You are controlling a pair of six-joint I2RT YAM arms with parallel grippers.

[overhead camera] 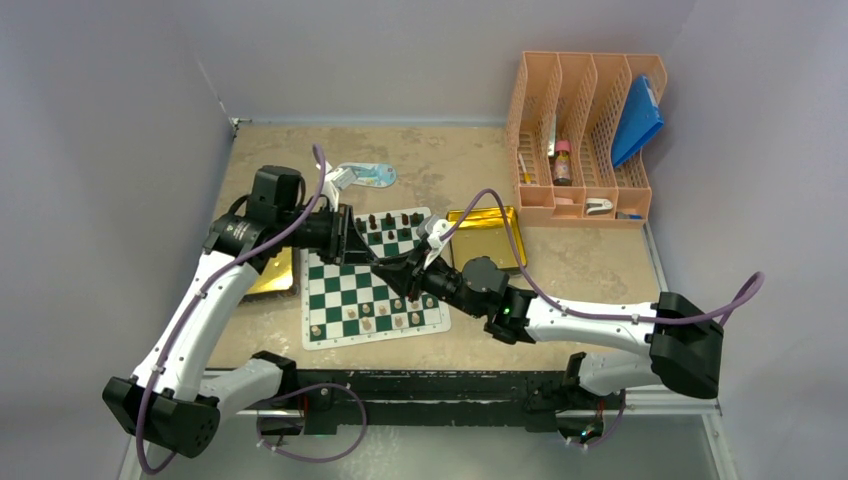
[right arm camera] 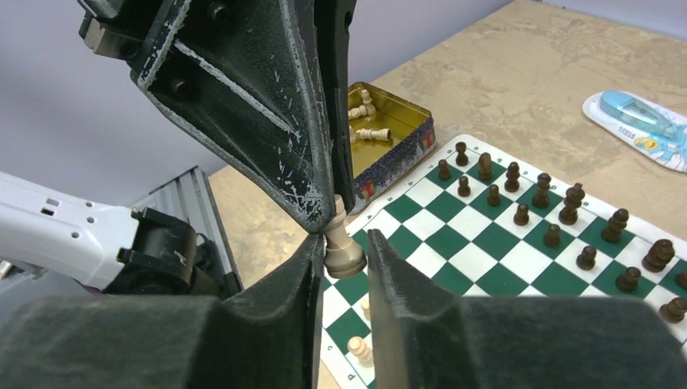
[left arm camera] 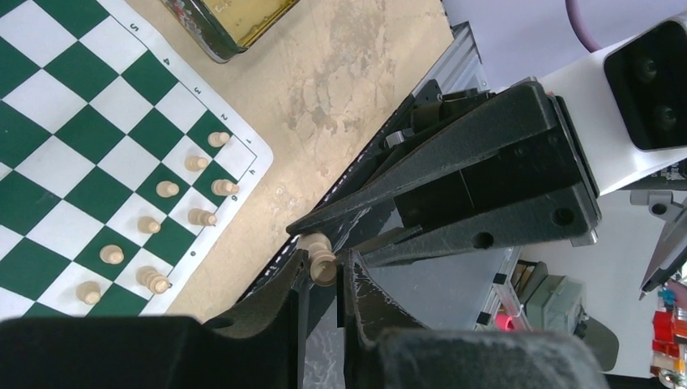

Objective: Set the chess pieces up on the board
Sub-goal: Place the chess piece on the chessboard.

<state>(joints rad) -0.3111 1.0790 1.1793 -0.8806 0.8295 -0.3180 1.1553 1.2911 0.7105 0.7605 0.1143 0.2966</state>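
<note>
A cream chess piece (right arm camera: pixel 343 248) hangs above the board (overhead camera: pixel 338 292) between both grippers. My left gripper (left arm camera: pixel 324 261) is shut on its top, and my left gripper's fingers (right arm camera: pixel 267 113) come down onto it in the right wrist view. My right gripper (right arm camera: pixel 344 253) stands around its base, jaws slightly apart, a thin gap on one side. The two grippers meet tip to tip over the board's middle. Cream pieces (left arm camera: pixel 166 189) line the board's near rows. Dark pieces (right arm camera: pixel 518 194) fill the far rows.
A gold tin (overhead camera: pixel 487 235) lies right of the board. Another gold tray (overhead camera: pixel 276 276) with loose cream pieces sits to its left, partly under my left arm. A peach organiser (overhead camera: pixel 585 140) stands at the back right, and a blue-white packet (overhead camera: pixel 365 176) lies behind the board.
</note>
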